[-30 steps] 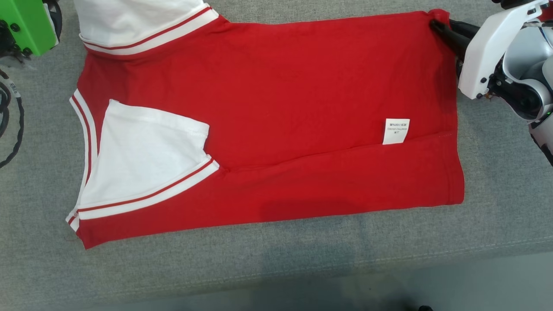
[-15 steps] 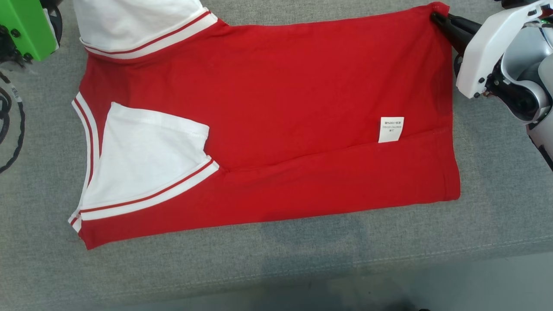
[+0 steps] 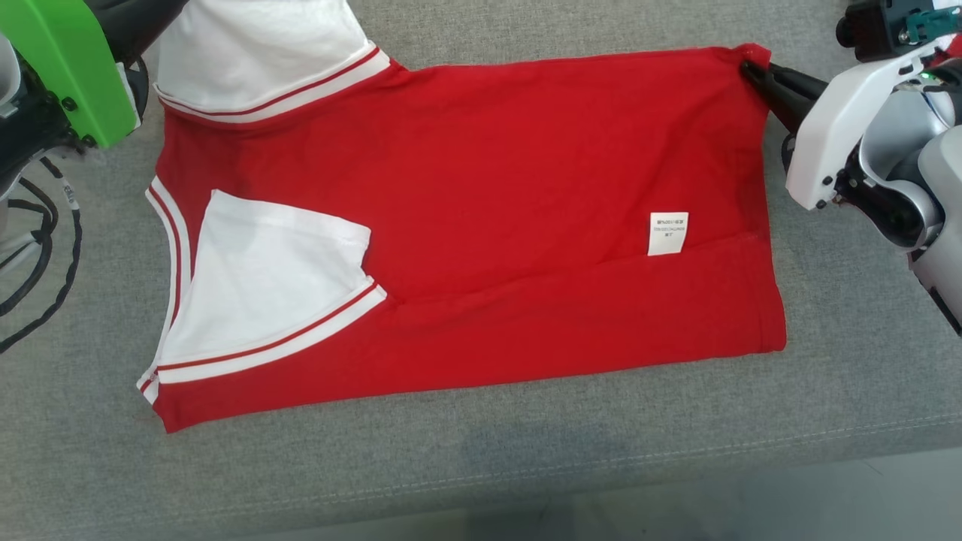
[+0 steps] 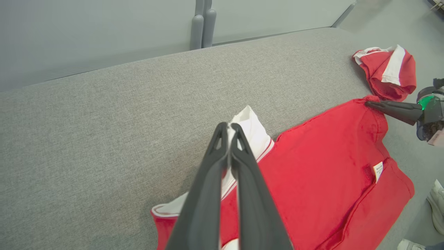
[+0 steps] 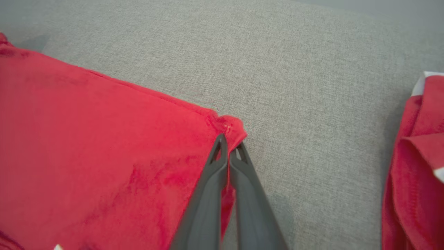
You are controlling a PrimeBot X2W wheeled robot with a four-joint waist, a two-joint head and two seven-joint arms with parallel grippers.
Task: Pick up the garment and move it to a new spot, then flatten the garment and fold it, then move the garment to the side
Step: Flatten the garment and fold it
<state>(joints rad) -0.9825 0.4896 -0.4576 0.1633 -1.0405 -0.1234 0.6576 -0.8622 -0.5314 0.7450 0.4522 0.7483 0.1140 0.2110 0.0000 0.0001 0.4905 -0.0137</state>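
head view: one red garment (image 3: 466,225) lies flat on the grey cushion (image 3: 526,466), with its long axis running left to right. the right jaws are pinched shut on its far right corner.
left wrist view: the left jaws are shut and empty above the white sleeve (image 4: 255,132) at the far left end.
right wrist view: a second garment (image 5: 416,166), crumpled, lies apart to the right.
count: two garments, one label (image 3: 668,234).
judgement: only the right arm holds the far corner nearer to it, so the fold should come toward the near edge.

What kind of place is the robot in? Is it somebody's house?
Probably a test room, not a home: a red shirt lies on a plain grey padded bench, a bare grey wall stands behind, and a second red garment waits nearby.
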